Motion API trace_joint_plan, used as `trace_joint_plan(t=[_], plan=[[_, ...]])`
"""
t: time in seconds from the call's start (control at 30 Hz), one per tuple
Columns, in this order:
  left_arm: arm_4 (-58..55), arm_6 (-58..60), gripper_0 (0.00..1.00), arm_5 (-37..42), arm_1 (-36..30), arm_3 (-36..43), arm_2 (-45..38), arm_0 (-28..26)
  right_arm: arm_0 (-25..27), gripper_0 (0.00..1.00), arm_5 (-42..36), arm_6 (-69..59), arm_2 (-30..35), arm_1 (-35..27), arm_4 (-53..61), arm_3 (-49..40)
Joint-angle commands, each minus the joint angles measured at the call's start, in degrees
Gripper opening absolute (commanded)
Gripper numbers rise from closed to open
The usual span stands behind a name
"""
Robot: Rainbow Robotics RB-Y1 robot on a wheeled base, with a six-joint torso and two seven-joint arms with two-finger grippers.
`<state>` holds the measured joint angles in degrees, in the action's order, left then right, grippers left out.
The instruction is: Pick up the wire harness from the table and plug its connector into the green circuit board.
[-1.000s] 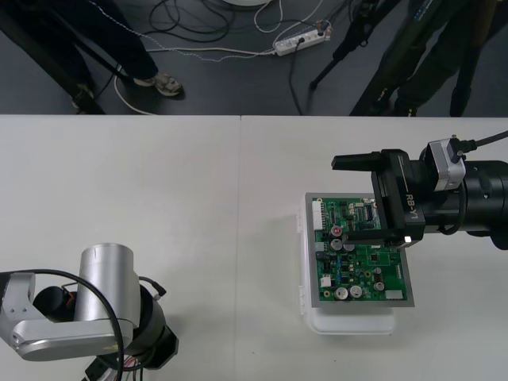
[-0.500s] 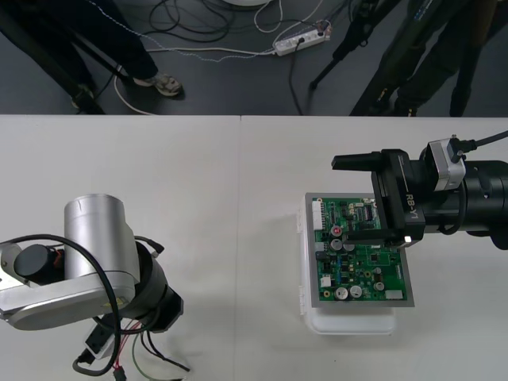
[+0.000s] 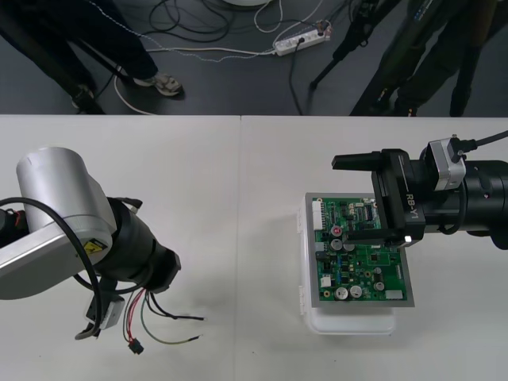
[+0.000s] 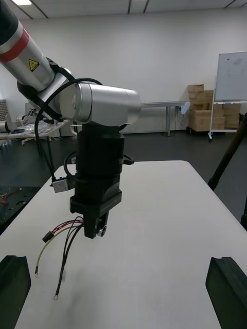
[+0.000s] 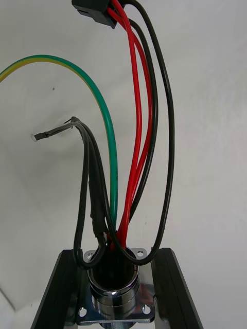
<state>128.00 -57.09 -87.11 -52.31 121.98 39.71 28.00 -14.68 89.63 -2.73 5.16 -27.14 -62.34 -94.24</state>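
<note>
Pale tabletop (image 3: pixel 230 206) carries a green circuit board (image 3: pixel 361 266) on its white base (image 3: pixel 349 324) toward the robot's right side. It is well apart from the wire harness (image 5: pixel 117 231), which is held by the left hand (image 5: pixel 114 257) on the opposite side. That hand is closed on the harness's round metal socket (image 5: pixel 113 295), with the flange clamped between the two black fingers (image 5: pixel 59 293). The red, black and green wires (image 5: pixel 110 154) trail out from the socket, and the small black plug (image 5: pixel 95 10) dangles free at their far end. I'd judge that this grip carries the harness well enough but leaves the plug unsteered. From the right wrist view the wires droop beneath the left hand toward the tabletop; whether their tips touch it cannot be told. The right hand (image 3: pixel 361 198) hovers over the board's far edge with its fingers spread wide, holding nothing, probably placed to take the plug end or steady the board for insertion. The plug is not yet in the board.
</note>
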Motion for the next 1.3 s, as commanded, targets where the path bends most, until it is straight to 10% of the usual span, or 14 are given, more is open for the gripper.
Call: trace_joint_plan(t=[0.03, 1.3], plan=[[-2.1, 3.4, 0.0, -2.9, 4.2, 1.7, -8.6, -3.2, -1.6, 1.0, 0.4, -2.1, 1.5, -0.5, 0.7, -0.4], [-23.1, 30.8, 0.0, -2.9, 21.1, 1.6, -45.6, -18.9, -1.9, 1.0, 0.4, -1.7, 1.6, -0.5, 1.5, 1.9]])
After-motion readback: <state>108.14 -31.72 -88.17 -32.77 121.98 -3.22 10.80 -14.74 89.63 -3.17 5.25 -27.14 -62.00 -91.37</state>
